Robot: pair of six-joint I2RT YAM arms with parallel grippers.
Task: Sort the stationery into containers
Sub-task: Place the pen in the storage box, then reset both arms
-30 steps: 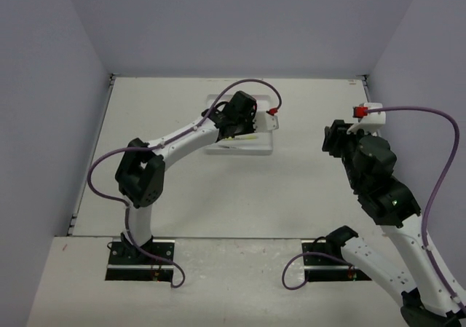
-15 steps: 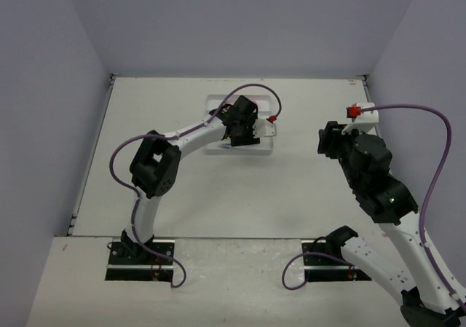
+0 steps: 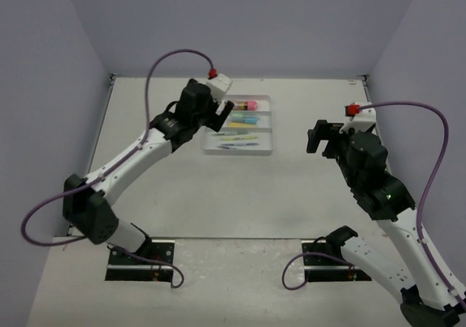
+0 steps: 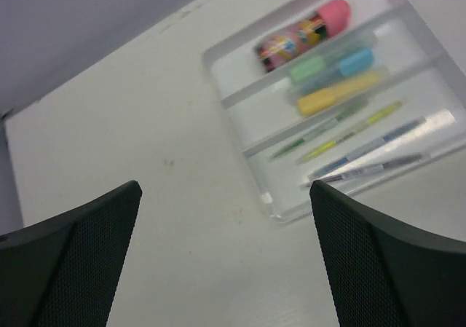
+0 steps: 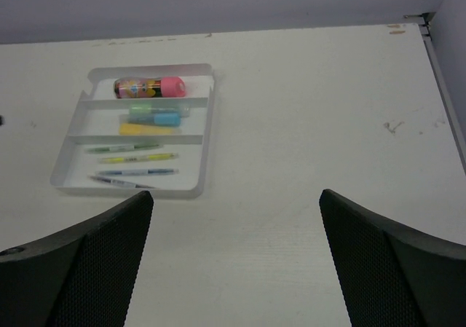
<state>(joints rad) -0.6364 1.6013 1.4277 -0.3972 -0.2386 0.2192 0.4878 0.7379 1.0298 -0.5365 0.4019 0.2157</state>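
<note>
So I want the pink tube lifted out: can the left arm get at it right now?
Probably yes: the left gripper hangs open close by the tray, and the pink tube lies alone, uncovered, in its compartment.

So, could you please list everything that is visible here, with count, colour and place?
tray: one, white, three long compartments, far middle of the table
tube: one, pink with a dark patterned end, far compartment
highlighters: three, mint green, light blue, yellow, middle compartment
thin pens: four, green, yellow, blue, grey, near compartment
table: one, white, under everything
walls: lilac, around the table
cables: two, purple, one on each arm
left gripper: black, open, empty, left of the tray
right gripper: black, open, empty, right of the tray
</note>
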